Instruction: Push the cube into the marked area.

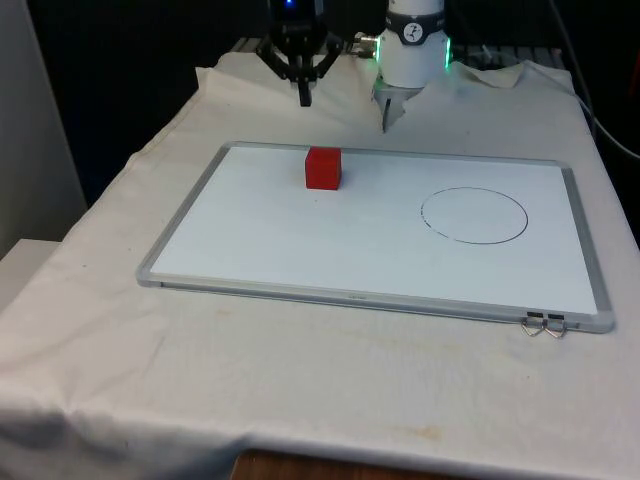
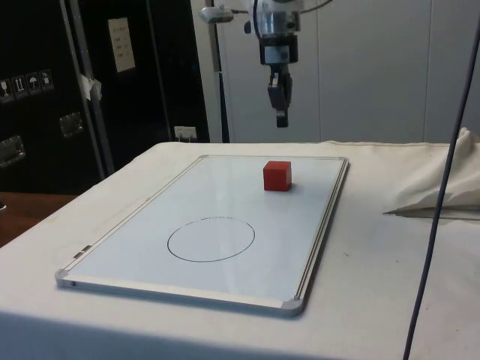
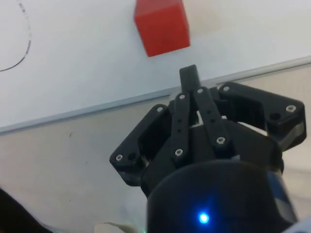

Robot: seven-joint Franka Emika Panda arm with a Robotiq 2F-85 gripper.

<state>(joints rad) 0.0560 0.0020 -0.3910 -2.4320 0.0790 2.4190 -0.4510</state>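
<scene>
A red cube point(image 1: 323, 167) point(image 2: 277, 175) point(image 3: 162, 26) rests on a whiteboard point(image 1: 250, 235) near its far edge, toward the front view's left. A hand-drawn black circle point(image 1: 474, 214) point(image 2: 211, 238) marks an area on the board toward the front view's right; an arc of it point(image 3: 22, 48) appears in the wrist view. My black gripper point(image 1: 305, 97) point(image 2: 280, 116) point(image 3: 189, 73) hangs in the air above the board's far edge, behind the cube and well above it. Its fingers are pressed together, shut on nothing.
The whiteboard's metal frame point(image 1: 400, 303) forms a low rim around the board. Two binder clips point(image 1: 545, 324) sit at its near corner on the front view's right. Bunched white cloth point(image 2: 442, 187) lies beside the board. A cable point(image 2: 442, 187) hangs down in the side view.
</scene>
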